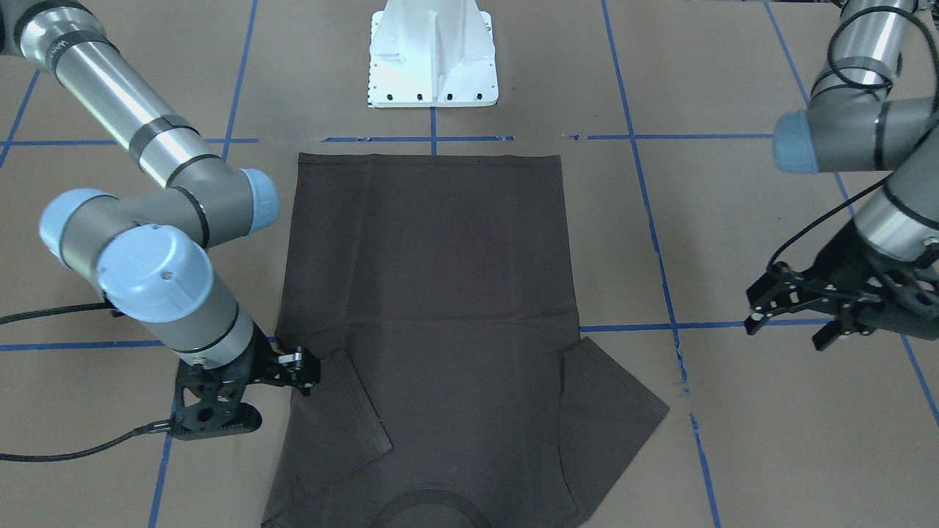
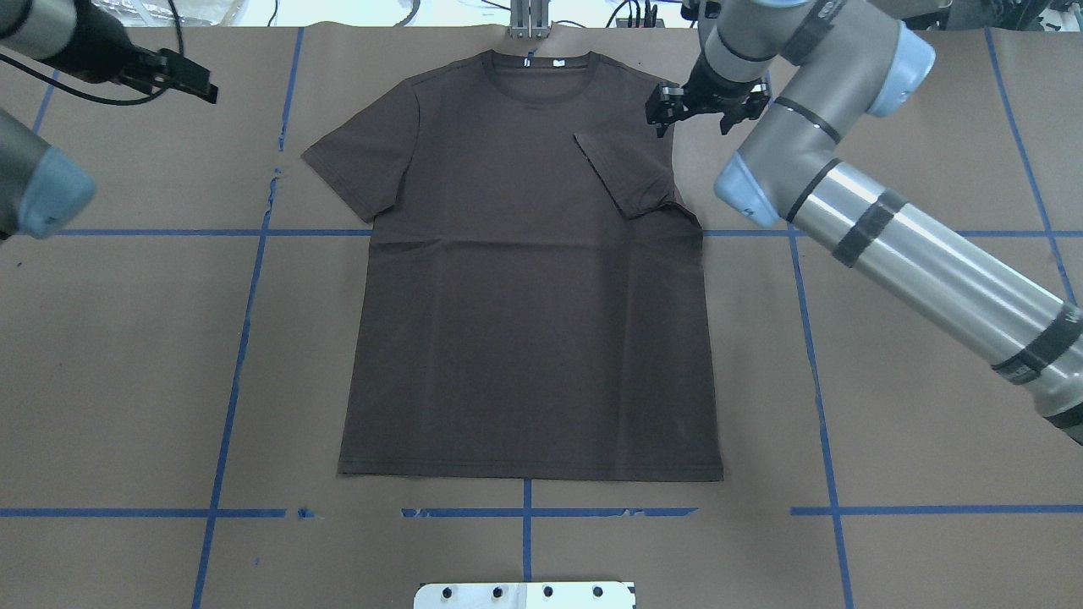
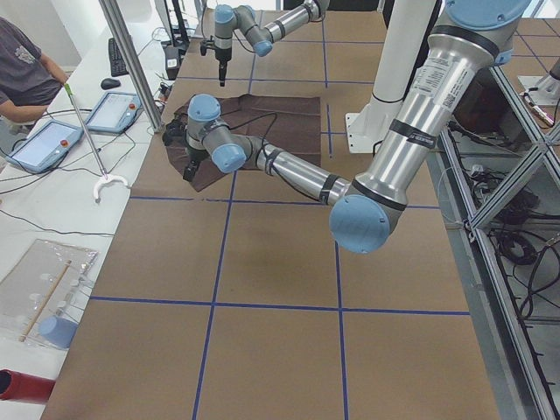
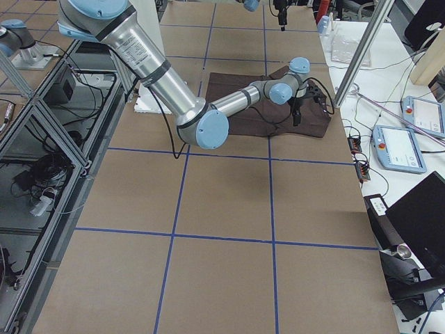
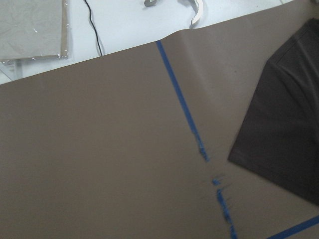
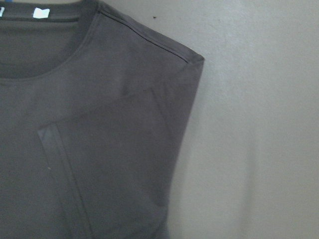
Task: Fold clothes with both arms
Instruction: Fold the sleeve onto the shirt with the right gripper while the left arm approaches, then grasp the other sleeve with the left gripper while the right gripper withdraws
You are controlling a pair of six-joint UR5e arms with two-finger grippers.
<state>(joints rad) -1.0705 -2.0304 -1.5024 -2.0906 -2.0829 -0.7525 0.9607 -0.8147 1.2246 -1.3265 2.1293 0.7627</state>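
T-shirt (image 2: pixel 525 296), dark brown, lying flat and face up at the middle of the table (image 2: pixel 127 381). The hem is toward the robot and the collar (image 2: pixel 541 80) toward the far edge, with a white label (image 2: pixel 558 62) showing inside the neck. The sleeve (image 2: pixel 630 173) on the robot's right is folded inward and lies across the chest, its cuff edge running diagonally. The other sleeve (image 2: pixel 360 161) is spread out flat on the table. The body of the shirt is smooth, with one faint horizontal crease below the sleeves.

Right gripper (image 2: pixel 695 114): poised over the shirt's shoulder just beside the folded sleeve, jaws spread apart and holding nothing. Its wrist view shows the shoulder seam, part of the collar and the folded cuff.

Left gripper (image 1: pixel 785 334): well apart from the shirt, out past the spread sleeve, over the table's brown cover. Its jaws are wide open and empty. Its wrist view takes in that sleeve's cuff at the right edge.

Blue tape lines (image 2: pixel 245 338) divide the table cover into a grid. The white pedestal (image 1: pixel 433 59) stands just beyond the hem.
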